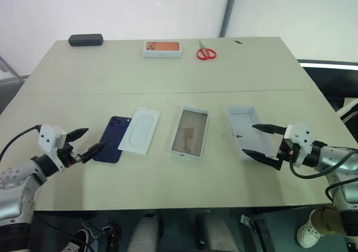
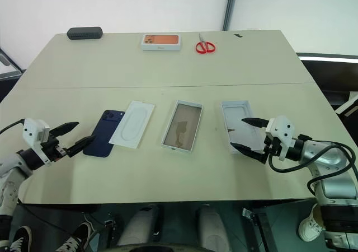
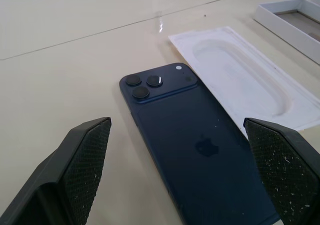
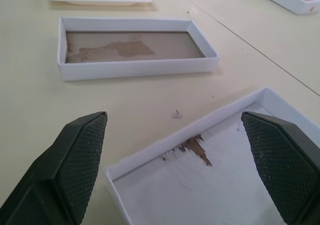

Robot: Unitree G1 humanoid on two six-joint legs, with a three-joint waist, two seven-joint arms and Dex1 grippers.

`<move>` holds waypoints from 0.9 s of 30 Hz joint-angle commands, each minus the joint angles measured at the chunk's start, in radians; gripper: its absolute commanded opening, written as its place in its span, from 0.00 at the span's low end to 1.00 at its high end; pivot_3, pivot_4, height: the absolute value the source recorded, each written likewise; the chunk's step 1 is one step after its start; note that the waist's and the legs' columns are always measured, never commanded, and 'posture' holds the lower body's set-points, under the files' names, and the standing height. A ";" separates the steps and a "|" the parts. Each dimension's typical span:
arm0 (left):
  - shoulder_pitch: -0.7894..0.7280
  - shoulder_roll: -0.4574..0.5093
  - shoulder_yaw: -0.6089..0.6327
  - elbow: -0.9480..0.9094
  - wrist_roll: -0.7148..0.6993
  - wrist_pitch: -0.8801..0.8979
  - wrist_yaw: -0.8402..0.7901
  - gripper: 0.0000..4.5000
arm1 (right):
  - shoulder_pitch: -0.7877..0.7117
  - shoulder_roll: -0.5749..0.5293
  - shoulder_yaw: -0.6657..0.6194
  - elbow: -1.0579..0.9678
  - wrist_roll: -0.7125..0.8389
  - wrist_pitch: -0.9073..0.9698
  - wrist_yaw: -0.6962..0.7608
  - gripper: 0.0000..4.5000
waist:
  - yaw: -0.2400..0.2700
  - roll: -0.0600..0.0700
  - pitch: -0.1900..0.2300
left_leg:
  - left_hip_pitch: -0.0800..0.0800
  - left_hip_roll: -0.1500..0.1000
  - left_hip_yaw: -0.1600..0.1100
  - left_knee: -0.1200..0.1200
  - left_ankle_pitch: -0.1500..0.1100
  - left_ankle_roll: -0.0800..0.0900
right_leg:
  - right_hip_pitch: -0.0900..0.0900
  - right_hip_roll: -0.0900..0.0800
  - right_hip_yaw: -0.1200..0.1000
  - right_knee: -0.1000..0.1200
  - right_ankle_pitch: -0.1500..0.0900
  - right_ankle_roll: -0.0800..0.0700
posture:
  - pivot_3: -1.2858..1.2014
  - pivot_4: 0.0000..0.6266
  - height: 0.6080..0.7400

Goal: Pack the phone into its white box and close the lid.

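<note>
Both hands are wide open and hold nothing. The left hand sits just beside the phone, which lies flat on the worktop. The right hand is over the lid, lying inside-up. The white box lies between them, empty.

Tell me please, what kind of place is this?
Probably a lab or test room, not a home: a plain beige table against bare white walls, with the phone, its white box and lid laid out in a row, and red scissors behind.
</note>
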 commanded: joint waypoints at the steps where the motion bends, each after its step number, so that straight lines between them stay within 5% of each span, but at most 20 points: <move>1: -0.012 -0.003 -0.001 -0.038 -0.017 0.014 0.005 1.00 | -0.019 -0.002 -0.003 -0.034 0.008 -0.002 -0.005 1.00 | 0.000 0.000 0.000 | 0.000 0.000 0.000 0.000 0.000 0.000 | 0.000 0.000 0.000 0.000 0.000 0.000 | 0.52 0.24 1.00; 13: -0.165 -0.113 -0.157 -0.123 -0.040 0.196 0.083 1.00 | -0.233 0.168 0.226 -0.123 -0.034 0.102 -0.093 1.00 | -0.001 0.000 0.000 | 0.000 0.000 -0.001 0.000 0.000 0.000 | 0.000 0.001 0.000 0.000 0.000 0.000 | 0.52 0.24 1.00; 27: -0.277 -0.205 -0.294 -0.138 -0.054 0.393 0.158 1.00 | -0.251 0.205 0.245 -0.086 -0.054 0.057 -0.102 1.00 | -0.007 0.000 0.000 | -0.001 -0.001 -0.001 0.001 0.000 0.000 | -0.001 0.000 -0.001 0.002 0.000 0.001 | 0.52 0.24 1.00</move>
